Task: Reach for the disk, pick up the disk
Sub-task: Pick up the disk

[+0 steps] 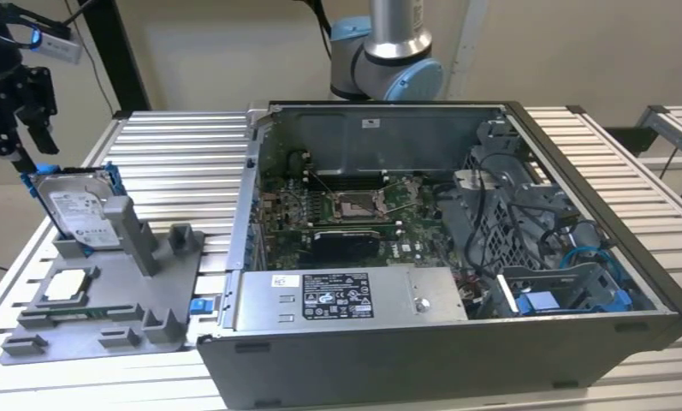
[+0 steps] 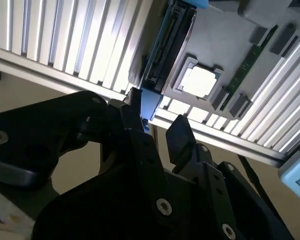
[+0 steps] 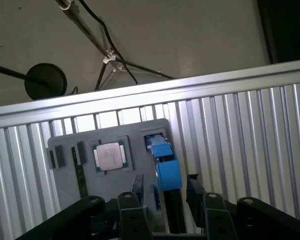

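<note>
Disk (image 1: 78,210) is standing on edge in a slot of the grey holder (image 1: 124,291), left side of the exterior view, so its top edge is sitting exposed for a grab. Gripper (image 1: 23,141) is hovering just above it, upper left. In the first wrist view the fingers (image 3: 139,186) are standing spread, straddling the blue rail (image 3: 166,172) and pinching nothing; contact unclear.

Single arm, claw descending pose. The gripper (image 1: 32,151) points downward, its black wrist housing directly above it. In both wrist views its two black fingers (image 2: 179,136) stand spread, with a clear gap between the tips, and screw-pinned linkages fan out behind them. The arm's blue-capped joint (image 1: 400,75) sits well apart from the claw, toward the exterior view's right.
</note>
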`<state>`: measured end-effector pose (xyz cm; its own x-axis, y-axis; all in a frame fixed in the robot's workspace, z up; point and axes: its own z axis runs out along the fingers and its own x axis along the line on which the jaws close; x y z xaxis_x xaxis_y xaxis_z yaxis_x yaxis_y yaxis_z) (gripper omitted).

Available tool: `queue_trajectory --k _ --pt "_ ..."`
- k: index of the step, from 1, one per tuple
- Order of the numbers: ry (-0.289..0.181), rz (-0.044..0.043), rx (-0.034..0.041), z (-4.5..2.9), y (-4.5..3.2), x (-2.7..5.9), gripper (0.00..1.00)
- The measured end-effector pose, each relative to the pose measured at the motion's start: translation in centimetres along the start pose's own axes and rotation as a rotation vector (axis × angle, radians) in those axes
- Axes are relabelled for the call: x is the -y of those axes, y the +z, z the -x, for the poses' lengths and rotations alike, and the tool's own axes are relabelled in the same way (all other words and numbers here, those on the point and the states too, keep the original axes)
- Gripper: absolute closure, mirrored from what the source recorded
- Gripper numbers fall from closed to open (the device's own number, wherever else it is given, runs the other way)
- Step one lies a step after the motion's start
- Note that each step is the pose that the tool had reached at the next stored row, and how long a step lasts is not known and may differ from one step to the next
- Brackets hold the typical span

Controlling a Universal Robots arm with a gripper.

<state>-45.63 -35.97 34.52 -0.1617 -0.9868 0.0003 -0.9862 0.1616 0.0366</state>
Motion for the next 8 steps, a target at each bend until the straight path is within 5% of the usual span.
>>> queue_trajectory --k 5,8 --pt "-0.011 0.0002 0.0012 0.02 0.77 0.17 0.00" --pt "-0.017 0.0024 0.0142 0.02 1.09 0.17 0.00"
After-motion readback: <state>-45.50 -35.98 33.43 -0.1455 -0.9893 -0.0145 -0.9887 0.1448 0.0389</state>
